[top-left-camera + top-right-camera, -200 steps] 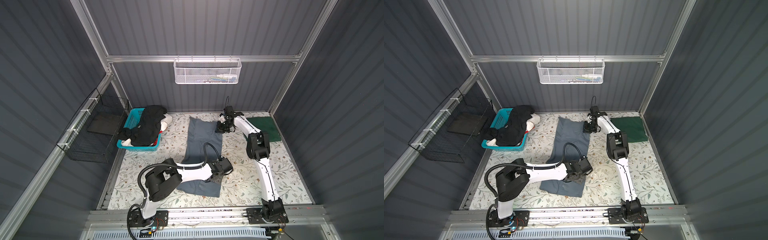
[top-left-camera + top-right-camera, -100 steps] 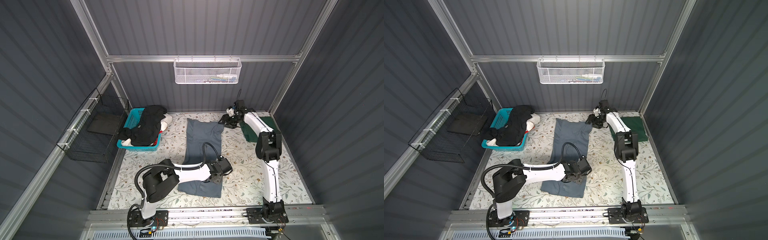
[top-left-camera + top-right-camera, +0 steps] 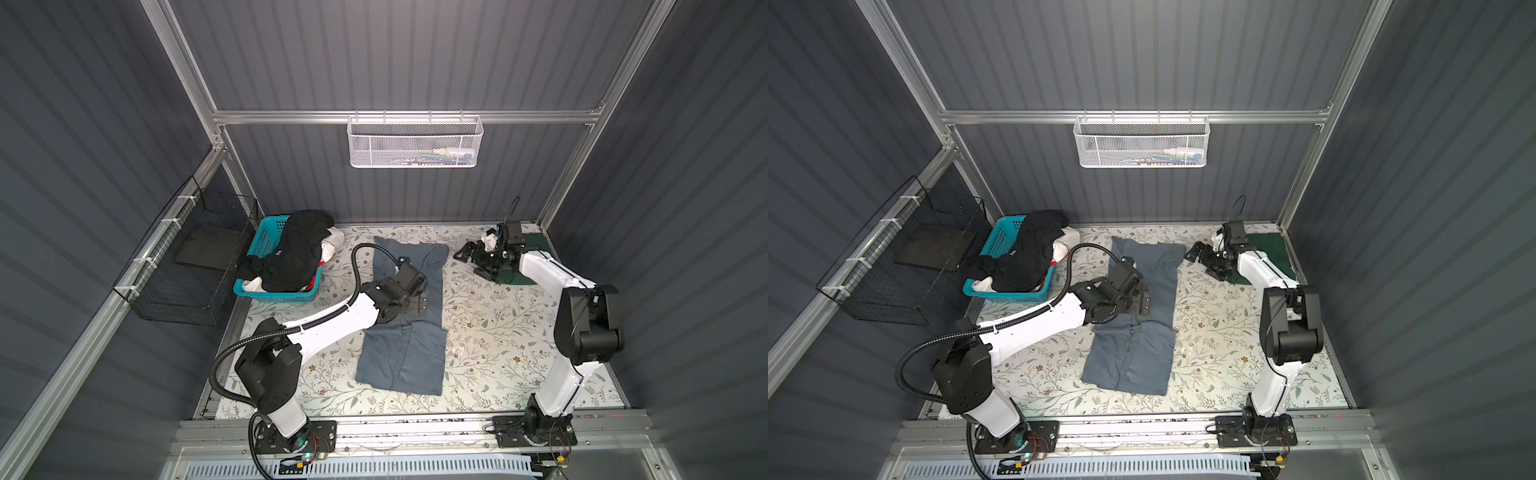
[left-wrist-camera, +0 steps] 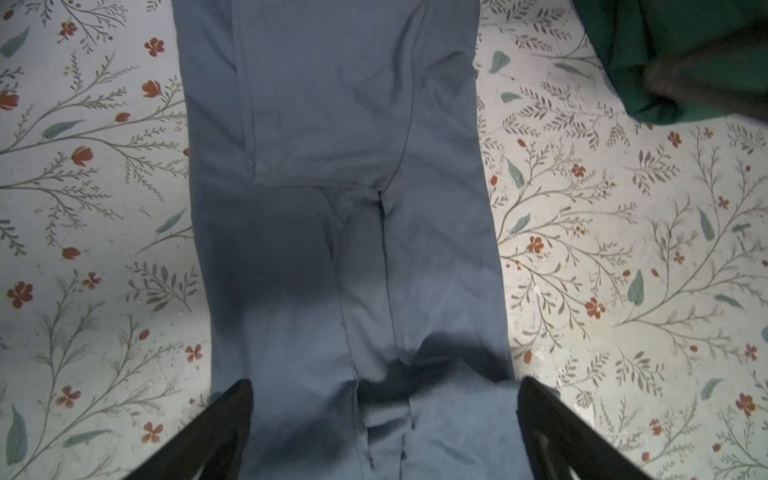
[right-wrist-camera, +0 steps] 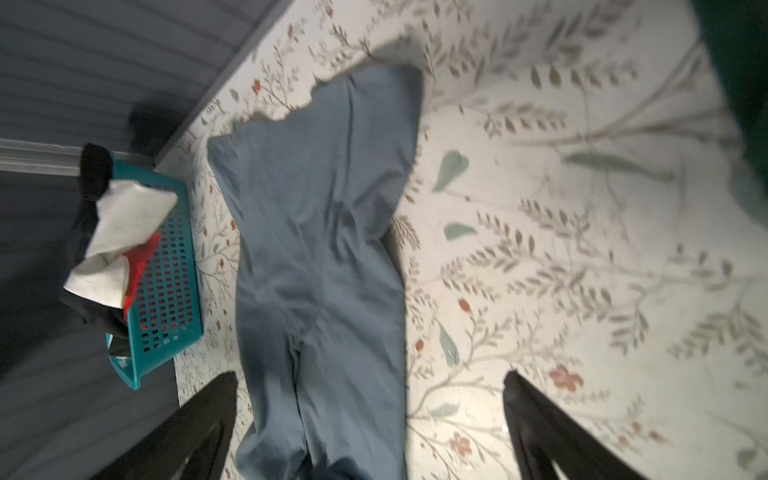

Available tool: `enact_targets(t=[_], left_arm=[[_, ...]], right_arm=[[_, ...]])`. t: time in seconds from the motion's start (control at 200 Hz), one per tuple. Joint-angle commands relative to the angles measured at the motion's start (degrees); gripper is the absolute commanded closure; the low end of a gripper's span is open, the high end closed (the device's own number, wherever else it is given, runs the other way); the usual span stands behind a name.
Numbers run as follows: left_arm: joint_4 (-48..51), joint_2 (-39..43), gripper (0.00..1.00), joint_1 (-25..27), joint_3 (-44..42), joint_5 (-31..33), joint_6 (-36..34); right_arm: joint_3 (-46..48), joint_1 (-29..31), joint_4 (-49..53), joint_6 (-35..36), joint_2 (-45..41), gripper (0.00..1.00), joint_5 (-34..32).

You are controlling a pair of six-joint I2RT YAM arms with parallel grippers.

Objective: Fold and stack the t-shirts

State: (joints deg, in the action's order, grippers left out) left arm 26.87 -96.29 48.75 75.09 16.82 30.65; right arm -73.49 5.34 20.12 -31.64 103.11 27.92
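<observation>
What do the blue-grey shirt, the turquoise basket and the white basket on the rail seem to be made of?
The blue-grey shirt: soft matte cloth, maybe cotton; it creases and shows stitched seams. The turquoise basket: probably moulded plastic, slightly glossy, with regular lattice holes. The white basket: apparently painted metal mesh, with fine even holes.

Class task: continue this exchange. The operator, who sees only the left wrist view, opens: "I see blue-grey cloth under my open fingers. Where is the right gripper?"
Observer: The right gripper is open, at the table's far side, between the blue-grey shirt and the dark green shirt.
Operator: Are any shirts unfolded?
Observer: Yes, a black shirt lies heaped in the turquoise basket, far left.
</observation>
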Motion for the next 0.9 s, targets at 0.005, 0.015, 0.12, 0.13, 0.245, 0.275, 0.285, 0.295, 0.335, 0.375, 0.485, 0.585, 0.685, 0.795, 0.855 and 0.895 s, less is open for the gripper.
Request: enact_targets(t=[0.005, 0.015, 0.12, 0.13, 0.245, 0.275, 0.285, 0.295, 0.335, 0.375, 0.485, 0.585, 0.685, 0.795, 0.855, 0.895], left_arm=[[-2.05, -4.68, 0.01, -2.94, 4.5, -2.3, -3.16], [-2.41, -5.15, 0.01, -3.15, 4.75, -2.31, -3.39], [-4.35, -10.5, 0.01, -5.76, 8.93, -4.72, -4.55], [-4.39, -11.09, 0.01, -6.01, 9.33, -5.03, -4.68], [-3.21, -17.22, 0.01, -6.87, 14.63, -5.14, -7.57], [-2.59, -18.72, 0.01, -6.83, 16.18, -4.96, -8.44], [-2.32, -19.34, 0.0, -6.83, 16.75, -4.91, -8.66], [-1.99, -19.96, 0.01, -6.83, 17.3, -4.77, -8.81], [-0.77, -22.05, 0.0, -6.83, 19.48, -3.87, -9.1], [-0.29, -24.21, 0.01, -6.87, 21.49, -4.13, -9.72], [3.08, -30.17, 0.01, -6.83, 28.2, -4.34, -10.87], [3.77, -33.6, 0.01, -6.89, 32.12, -4.9, -11.78], [7.78, -38.0, 0.0, -6.96, 38.09, -2.49, -11.99], [13.09, -43.91, 0.0, -7.4, 45.26, -1.92, -12.26], [14.21, -46.46, 0.0, -7.58, 48.18, -3.28, -12.83], [14.43, -47.83, 0.0, -7.77, 49.52, -4.18, -13.07]], right_arm=[[10.27, 0.46, -4.42, -2.67, -5.04, 0.01, 0.85], [11.22, 0.5, -4.57, -2.71, -5.6, 0.01, 0.72], [19.28, 1.1, -5.47, -2.54, -10.96, 0.01, -0.85], [19.99, 1.21, -5.45, -2.46, -11.47, 0.01, -1.03], [25.56, 2.03, -3.88, -1.76, -16.85, 0.01, -2.92], [26.94, 2.02, -3.71, -1.76, -18.22, 0.01, -3.25], [27.4, 2.03, -3.69, -1.83, -18.74, 0.01, -3.41], [27.78, 2.04, -3.75, -1.91, -19.22, 0.01, -3.58], [29.45, 2.04, -3.6, -2.04, -21.09, 0.01, -4.17], [30.91, 2.04, -3.53, -2.1, -22.79, 0.01, -4.99], [33.3, 2.04, -2.27, -2.42, -25.99, 0.01, -6.96], [34.42, 2.2, -0.88, -3.31, -27.89, 0.01, -7.36], [36.19, 2.46, -0.62, -4.68, -30.76, 0.01, -8.06], [37.42, 2.59, 0.06, -4.93, -33.47, 0.01, -10.83], [37.29, 2.82, 1.22, -4.58, -34.2, 0.01, -11.15], [37.12, 2.96, 1.84, -4.33, -34.46, 0.01, -11.48]])
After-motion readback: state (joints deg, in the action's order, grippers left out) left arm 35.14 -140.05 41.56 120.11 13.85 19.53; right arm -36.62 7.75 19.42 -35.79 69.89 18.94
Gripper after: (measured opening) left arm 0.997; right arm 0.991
